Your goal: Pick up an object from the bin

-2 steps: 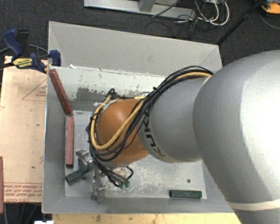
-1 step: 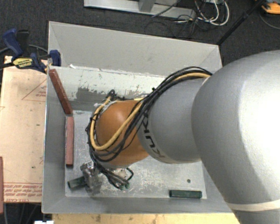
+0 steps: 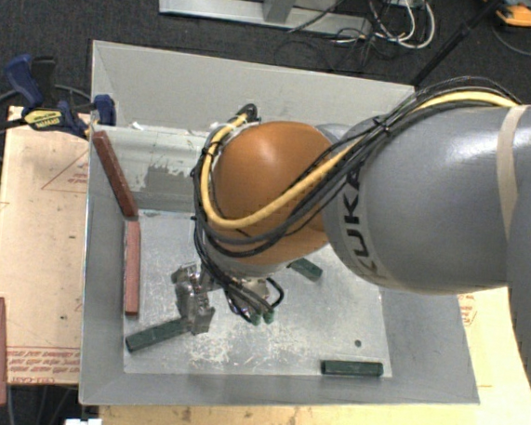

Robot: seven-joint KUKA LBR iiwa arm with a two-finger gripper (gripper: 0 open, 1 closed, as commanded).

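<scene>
Arm (image 3: pixel 435 195) enters from the right of the view and reaches across the bin (image 3: pixel 277 96). The orange cover (image 3: pixel 259 178) on the wrist sits over the bin's middle, with cables (image 3: pixel 246 224) looped round it.

Gripper (image 3: pixel 196 308) is low, at or just above the floor, left of centre and towards the lower edge of the view. Cannot tell whether it is open or closed: the wrist and cables hide much of it from above. No object can be seen held in it.

Nearest object is a dark green bar (image 3: pixel 156 335), flat on the floor at the lower left, lying at a slant. Its right end is just under the gripper tip; cannot tell whether they touch.

Other contents:
- second green bar (image 3: pixel 351 367), flat near the lower right edge of the floor, well apart from the gripper.
- short green piece (image 3: pixel 305 269), on the floor just under the edge of the orange cover, right of the gripper.
- brown bar (image 3: pixel 132 269), flat along the left wall.
- leaning brown bar (image 3: pixel 113 175), tilted against the left wall near the back corner.
</scene>
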